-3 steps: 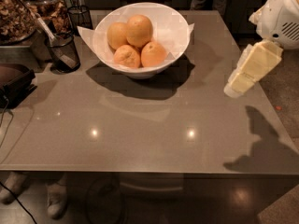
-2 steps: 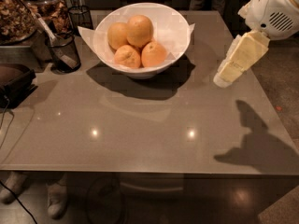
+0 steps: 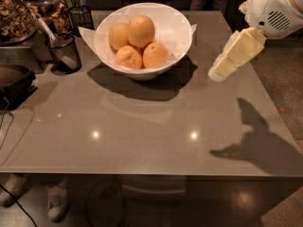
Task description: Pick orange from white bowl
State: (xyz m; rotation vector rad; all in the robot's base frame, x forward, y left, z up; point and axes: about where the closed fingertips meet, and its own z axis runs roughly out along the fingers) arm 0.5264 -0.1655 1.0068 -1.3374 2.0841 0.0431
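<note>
The orange [image 3: 141, 30] sits on top of the pile in the white bowl [image 3: 179, 23], so it is probably the easiest to reach. The gripper [image 3: 222, 67] hovers above the worktop [image 3: 142, 126], to the right of the bowl. Whether it is open or closed cannot be told.

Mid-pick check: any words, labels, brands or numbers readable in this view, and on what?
None can be read.
The white bowl, the orange and the paper lining bear no print.
The robot's white housing shows only vent slots.
The gripper, right of the bowl above the table, carries no marking.
Containers at back left: too dim to tell.
</note>
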